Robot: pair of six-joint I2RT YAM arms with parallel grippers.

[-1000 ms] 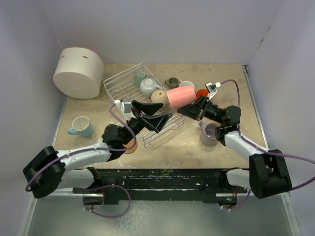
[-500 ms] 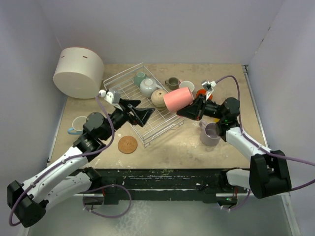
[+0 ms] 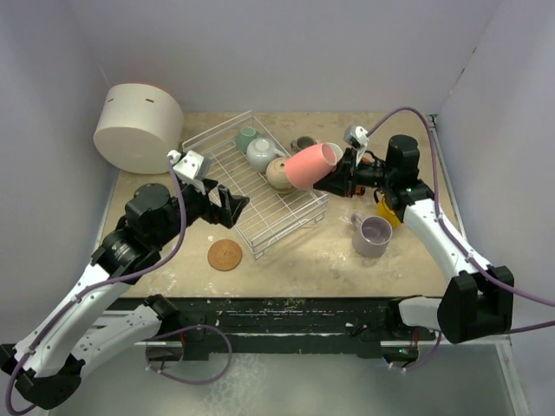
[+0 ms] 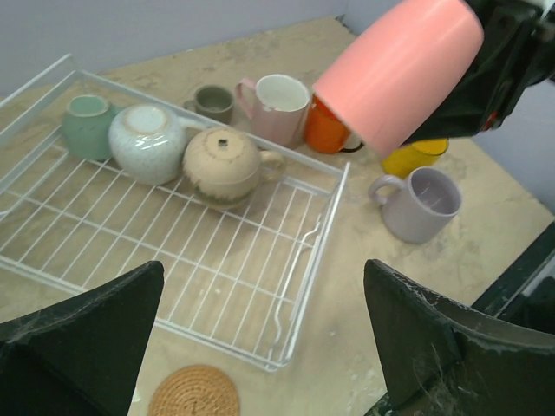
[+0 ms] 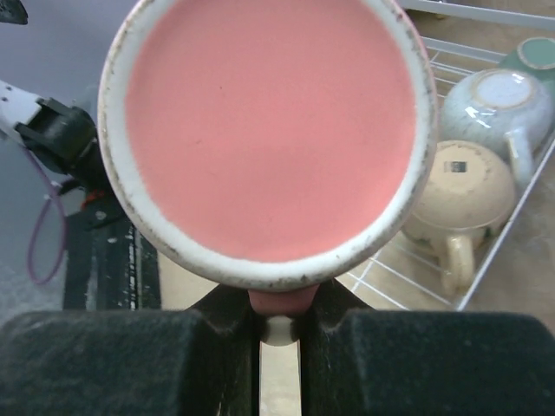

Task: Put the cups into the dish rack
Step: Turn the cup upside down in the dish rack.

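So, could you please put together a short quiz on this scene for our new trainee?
1. True or false: the left fingers are shut on a mug.
2. How many mugs sit upside down inside the white wire dish rack?
3. What do the right fingers hold? A) a lilac mug B) the pink ceramic mug C) a cork coaster

Key:
1. False: they are open and empty.
2. Three: the teal ceramic mug, the pale blue mug and the beige mug.
3. B.
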